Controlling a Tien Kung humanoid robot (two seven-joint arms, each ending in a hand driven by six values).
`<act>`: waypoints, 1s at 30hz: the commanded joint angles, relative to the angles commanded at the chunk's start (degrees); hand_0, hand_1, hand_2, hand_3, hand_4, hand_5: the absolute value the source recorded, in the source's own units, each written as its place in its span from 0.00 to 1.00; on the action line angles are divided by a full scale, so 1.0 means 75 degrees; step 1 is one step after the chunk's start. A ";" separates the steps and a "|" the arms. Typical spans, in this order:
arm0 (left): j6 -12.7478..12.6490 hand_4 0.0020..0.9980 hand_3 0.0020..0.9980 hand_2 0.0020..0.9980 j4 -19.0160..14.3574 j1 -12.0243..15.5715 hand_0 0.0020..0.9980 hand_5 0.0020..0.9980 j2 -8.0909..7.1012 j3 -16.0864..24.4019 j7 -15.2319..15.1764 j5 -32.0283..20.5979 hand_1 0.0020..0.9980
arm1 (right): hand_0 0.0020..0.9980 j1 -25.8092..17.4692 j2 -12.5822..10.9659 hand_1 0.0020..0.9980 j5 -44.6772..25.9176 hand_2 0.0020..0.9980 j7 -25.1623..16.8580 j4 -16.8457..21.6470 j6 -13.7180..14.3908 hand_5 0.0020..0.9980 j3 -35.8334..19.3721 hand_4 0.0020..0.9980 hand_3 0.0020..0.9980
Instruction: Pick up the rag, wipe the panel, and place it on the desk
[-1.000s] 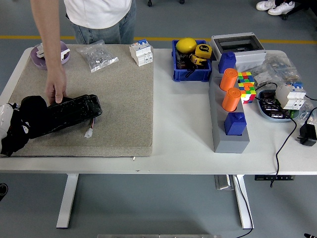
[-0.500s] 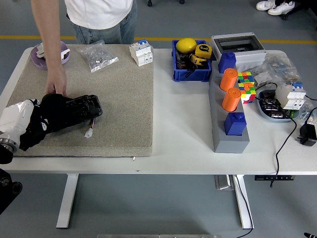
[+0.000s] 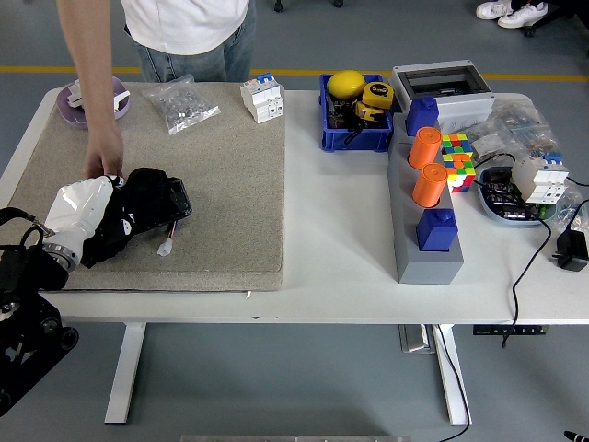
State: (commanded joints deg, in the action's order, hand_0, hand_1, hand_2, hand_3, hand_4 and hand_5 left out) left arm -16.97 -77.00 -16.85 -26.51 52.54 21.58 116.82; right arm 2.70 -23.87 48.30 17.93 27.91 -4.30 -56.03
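A black rag (image 3: 112,232) lies bunched over the left part of a glossy black panel (image 3: 171,197) on the beige mat (image 3: 225,175). My left hand (image 3: 85,208), white-backed, comes in from the lower left and is shut on the rag, pressing it onto the panel. Only the panel's right end shows, with a small white connector (image 3: 166,247) on a wire below it. A person's hand (image 3: 103,162) reaches down from the far side and rests at the panel's upper left edge, just above my hand. My right arm is out of sight.
Along the mat's far edge are a purple bowl (image 3: 92,98), a bag of screws (image 3: 184,104) and white breakers (image 3: 261,98). To the right stand a blue bin (image 3: 353,136), a grey block (image 3: 428,258) with orange cylinders, a colour cube (image 3: 457,157) and cables.
My left hand has slid to the right along the panel with the rag, now covering most of it. The person's hand has stayed at the panel's upper left.
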 joint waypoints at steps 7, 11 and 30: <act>0.0101 0.04 0.48 0.59 0.0186 -0.0418 0.20 0.00 0.0241 -0.0265 0.0122 0.0092 0.13 | 0.73 0.0011 0.0010 0.46 -0.0020 0.71 0.0010 0.0002 -0.0023 0.61 0.0034 1.00 0.71; 0.0101 0.05 0.48 0.58 0.0284 -0.0512 0.20 0.00 0.0315 -0.0363 0.0120 0.0079 0.13 | 0.73 -0.0003 0.0014 0.46 -0.0016 0.71 0.0010 0.0002 -0.0030 0.61 0.0029 1.00 0.71; 0.0118 0.05 0.48 0.58 0.0350 -0.0483 0.20 0.00 0.0403 -0.0163 0.0156 0.0164 0.13 | 0.73 -0.0018 0.0018 0.46 -0.0029 0.71 0.0015 0.0012 -0.0021 0.61 0.0054 1.00 0.71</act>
State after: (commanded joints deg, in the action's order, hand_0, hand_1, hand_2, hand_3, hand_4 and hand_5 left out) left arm -16.09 -74.37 -20.47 -23.49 51.31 22.76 118.05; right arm 2.57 -23.73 48.09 18.04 28.00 -4.46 -55.63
